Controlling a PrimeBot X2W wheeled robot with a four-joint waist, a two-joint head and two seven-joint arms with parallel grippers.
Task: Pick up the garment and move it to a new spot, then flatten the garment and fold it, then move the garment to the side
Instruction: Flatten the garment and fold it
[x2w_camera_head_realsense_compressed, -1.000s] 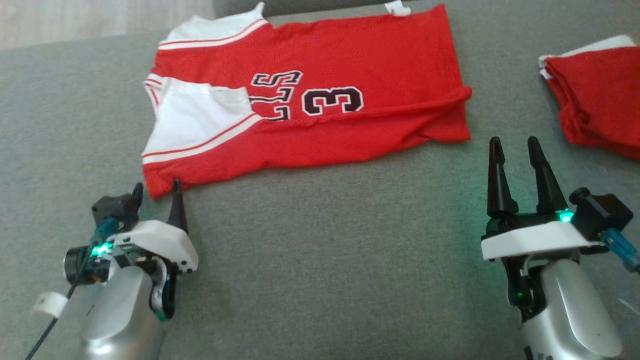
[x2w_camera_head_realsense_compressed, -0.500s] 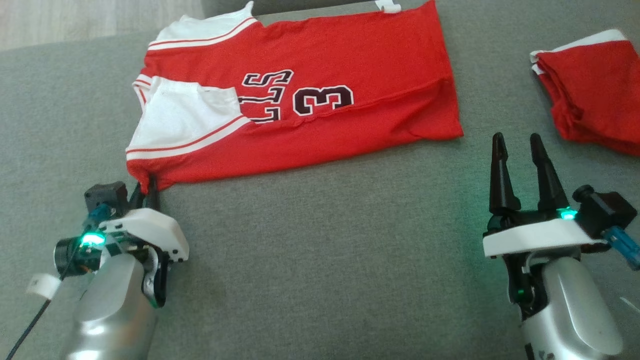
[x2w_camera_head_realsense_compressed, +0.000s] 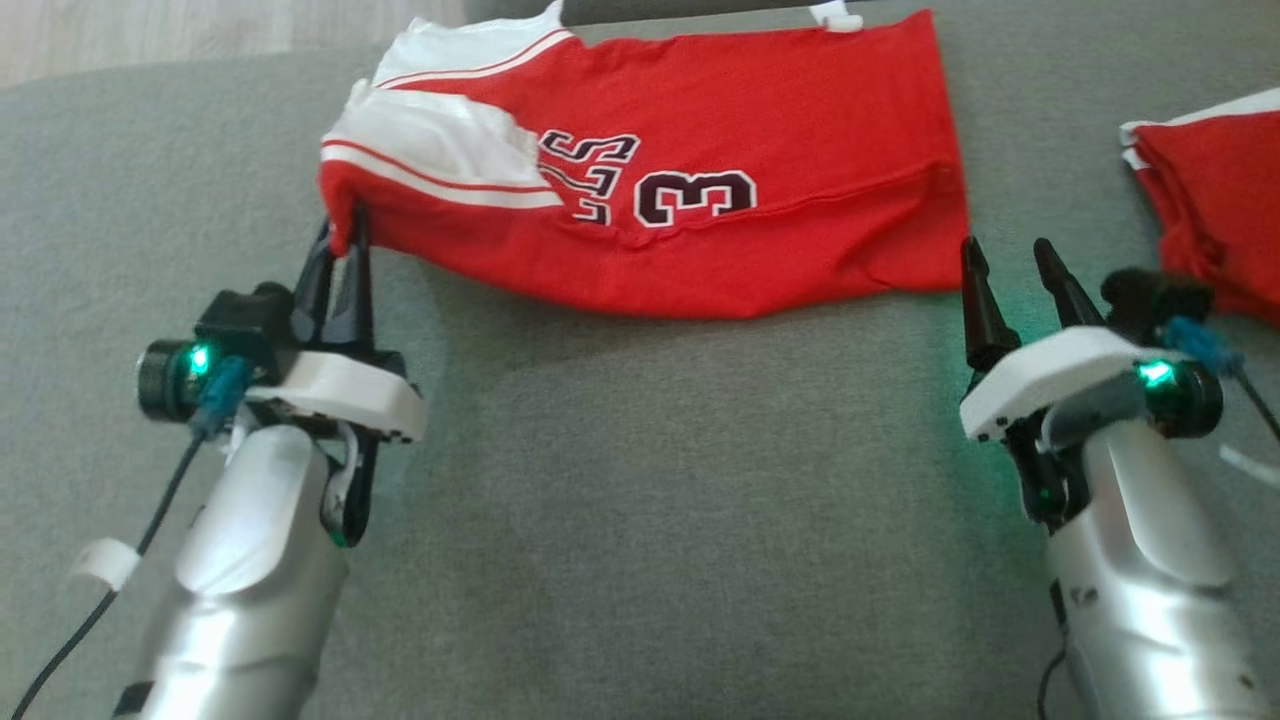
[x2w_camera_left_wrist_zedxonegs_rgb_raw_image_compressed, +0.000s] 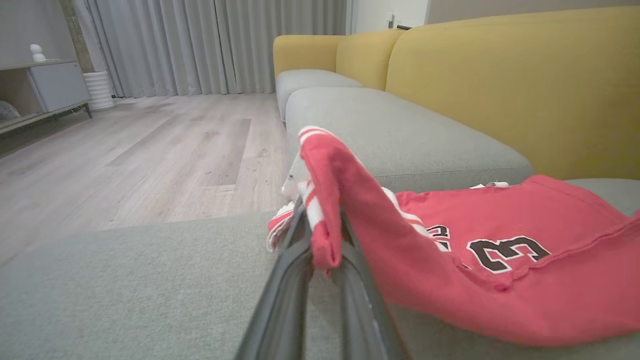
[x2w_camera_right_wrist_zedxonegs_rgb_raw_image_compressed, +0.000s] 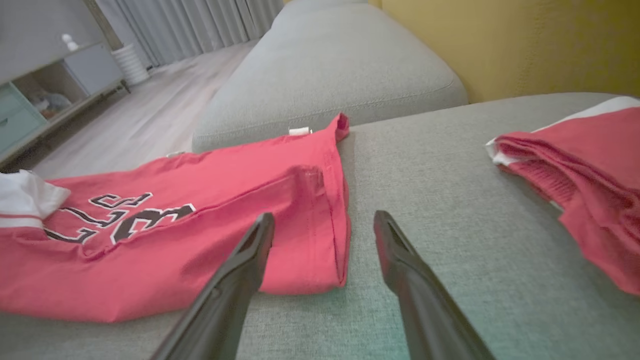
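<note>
On the head camera I see the jersey (x2w_camera_head_realsense_compressed: 700, 200) spread on the grey seat cushion (x2w_camera_head_realsense_compressed: 640, 480). Its long axis runs straight across from one claw to the other. The white sleeve end is at my left claw (x2w_camera_head_realsense_compressed: 342, 228) and the hem end sits just ahead of my right claw (x2w_camera_head_realsense_compressed: 1005, 262). The left claw's fingers are pressed together on the jersey's near sleeve-side corner, which is held up off the cushion. That forearm comes up from the lower left with its fingers pointing away from me. The right forearm leans in from the lower right with its wrist rolled and its fingers spread. A second red garment (x2w_camera_head_realsense_compressed: 1215, 215) lies folded just to the outside of the right claw.

On the left wrist camera, red cloth with white stripes is bunched between the two fingers and drapes over their tips. The rest of the jersey trails to the right of the claw, with the number 3 facing up. A yellow backrest (x2w_camera_left_wrist_zedxonegs_rgb_raw_image_compressed: 500, 90) stands beyond it.

On the right wrist camera the fingers stand wide apart. The jersey's near hem corner is at the left finger, and I cannot tell whether they touch. The right finger is over bare cushion.
</note>
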